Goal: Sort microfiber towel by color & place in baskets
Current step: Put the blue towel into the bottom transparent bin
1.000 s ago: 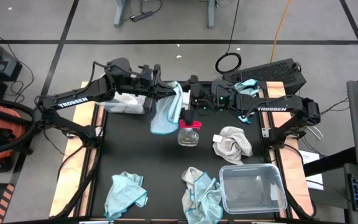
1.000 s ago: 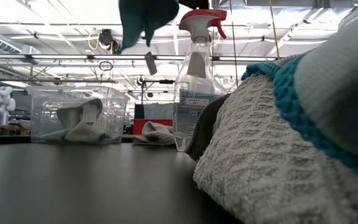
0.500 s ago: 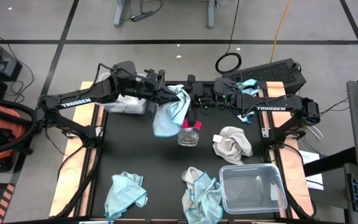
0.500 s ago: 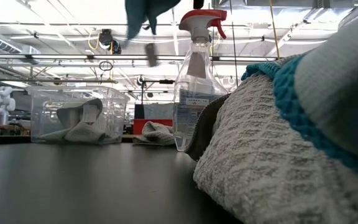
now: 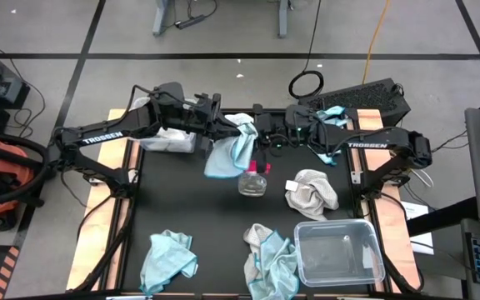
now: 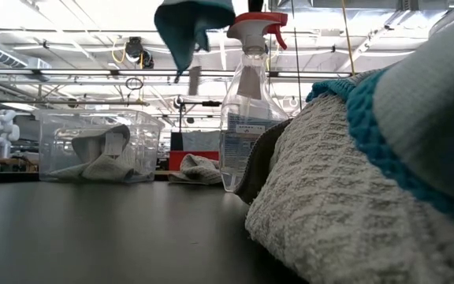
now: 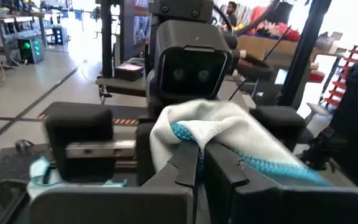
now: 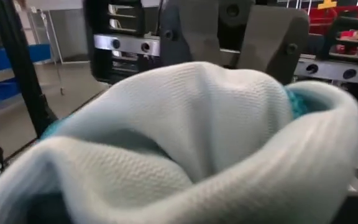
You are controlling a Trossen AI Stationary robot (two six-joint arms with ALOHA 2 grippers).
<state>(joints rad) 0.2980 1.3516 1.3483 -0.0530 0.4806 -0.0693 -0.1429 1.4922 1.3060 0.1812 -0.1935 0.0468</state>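
A light blue microfiber towel (image 5: 223, 152) hangs above the table's far middle, held between both grippers; in the low view only its lower part (image 6: 189, 24) shows. My left gripper (image 5: 220, 125) is shut on its top from the left. My right gripper (image 5: 255, 133) meets the same towel from the right and is shut on it. One basket (image 5: 372, 250) stands at the near right. The other basket (image 6: 93, 146) holds a white-grey towel and sits under my left arm. More towels lie on the table: blue ones (image 5: 169, 258) (image 5: 272, 262) and a white-grey one (image 5: 311, 190). My left gripper pinches a bunched fold at the towel's top (image 7: 188, 134) between its two fingers, coming level from the table's left. The towel is clear of the table and hangs slack below. My right gripper has the towel's upper right part (image 5: 245, 133), coming level from the table's right. In its wrist view the cloth (image 8: 197, 124) hides the fingers.
A clear spray bottle (image 5: 252, 179) with a red trigger head stands just below the hanging towel, near the middle. Another blue towel (image 5: 332, 117) lies under the right arm at the far right.
My right gripper has closed on the hanging towel, and now has its upper right part. My left gripper has stayed about where it was with the towel, whose top is now bunched between the two grippers.
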